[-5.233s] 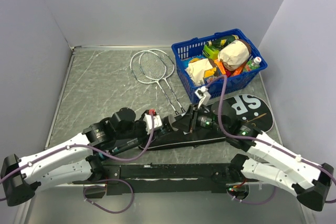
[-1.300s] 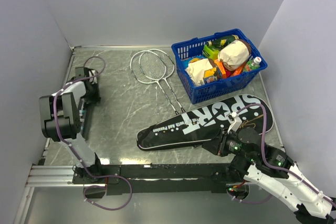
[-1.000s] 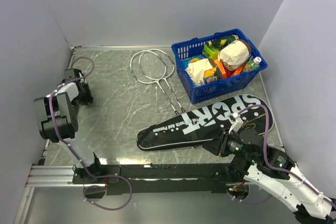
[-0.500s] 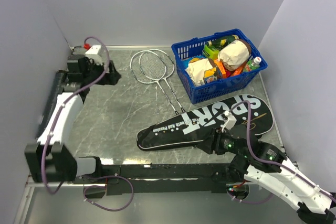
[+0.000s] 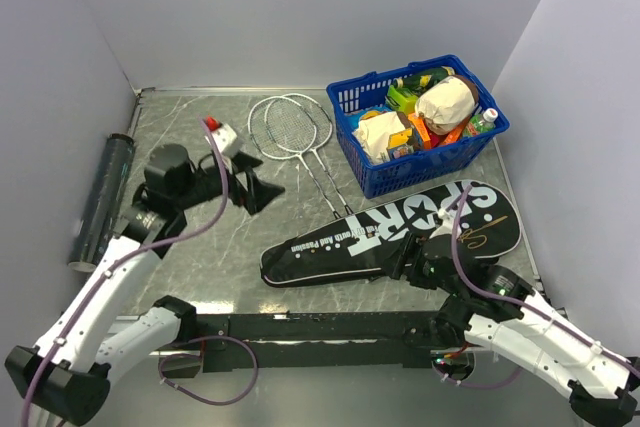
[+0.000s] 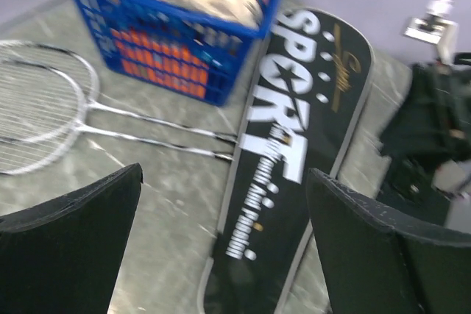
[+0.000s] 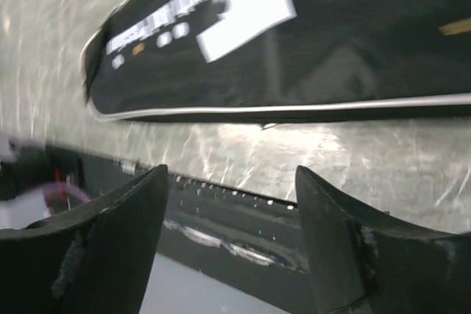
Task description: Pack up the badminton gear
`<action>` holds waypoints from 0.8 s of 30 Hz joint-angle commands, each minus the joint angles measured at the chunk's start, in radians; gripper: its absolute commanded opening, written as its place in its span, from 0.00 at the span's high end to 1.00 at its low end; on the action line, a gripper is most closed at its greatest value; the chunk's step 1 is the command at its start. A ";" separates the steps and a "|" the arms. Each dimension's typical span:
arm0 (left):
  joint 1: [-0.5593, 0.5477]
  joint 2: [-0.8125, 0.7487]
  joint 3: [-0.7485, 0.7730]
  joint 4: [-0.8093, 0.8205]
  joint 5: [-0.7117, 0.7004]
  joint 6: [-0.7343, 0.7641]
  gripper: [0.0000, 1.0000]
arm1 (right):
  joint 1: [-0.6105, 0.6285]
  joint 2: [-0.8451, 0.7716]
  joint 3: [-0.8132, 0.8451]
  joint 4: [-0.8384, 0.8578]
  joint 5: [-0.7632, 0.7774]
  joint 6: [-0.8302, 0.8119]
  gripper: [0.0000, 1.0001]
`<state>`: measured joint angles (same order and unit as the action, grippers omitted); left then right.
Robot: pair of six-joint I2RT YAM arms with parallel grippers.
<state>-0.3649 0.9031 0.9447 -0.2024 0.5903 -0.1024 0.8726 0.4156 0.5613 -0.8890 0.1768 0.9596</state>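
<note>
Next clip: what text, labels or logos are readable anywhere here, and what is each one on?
"SPORT": large white letters on the black racket bag.
Smaller white line beside it on the bag: too blurred to read.
Gold script on the bag's wide end: not legible.
Packages in the blue basket: labels too small to read.

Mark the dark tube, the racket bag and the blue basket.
dark tube (image 5: pixel 102 199): top external view, middle of its body.
racket bag (image 5: pixel 395 225): top external view, on its lettered face.
blue basket (image 5: pixel 440 157): top external view, near side wall.
</note>
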 commanded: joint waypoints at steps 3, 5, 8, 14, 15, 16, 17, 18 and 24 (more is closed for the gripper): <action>-0.127 -0.046 -0.064 -0.029 -0.162 -0.023 0.03 | 0.006 -0.056 -0.122 -0.076 0.164 0.384 0.20; -0.135 -0.038 -0.092 -0.038 -0.195 -0.025 0.03 | 0.006 -0.124 -0.168 -0.099 0.232 0.474 0.16; -0.135 0.012 -0.077 -0.092 -0.166 -0.046 0.03 | 0.006 -0.210 -0.221 -0.140 0.315 0.594 0.11; -0.141 0.046 -0.118 -0.055 -0.190 -0.123 0.04 | 0.006 -0.245 -0.317 -0.062 0.349 0.738 0.11; -0.143 0.042 -0.132 -0.040 -0.170 -0.153 0.04 | 0.006 -0.227 -0.322 -0.053 0.365 0.761 0.11; -0.150 0.037 -0.161 -0.004 -0.156 -0.164 0.03 | 0.006 -0.218 -0.325 -0.050 0.372 0.774 0.11; -0.158 0.034 -0.171 0.006 -0.162 -0.181 0.04 | 0.006 -0.209 -0.333 -0.036 0.380 0.784 0.11; -0.178 0.037 -0.176 0.008 -0.161 -0.186 0.04 | 0.006 -0.190 -0.337 -0.028 0.391 0.798 0.11; -0.210 0.088 -0.122 -0.095 -0.231 -0.137 0.04 | 0.006 -0.111 -0.259 0.044 0.405 0.656 0.14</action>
<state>-0.5610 0.9813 0.7769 -0.2802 0.4164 -0.2340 0.8726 0.2417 0.2359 -0.9081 0.5438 1.6863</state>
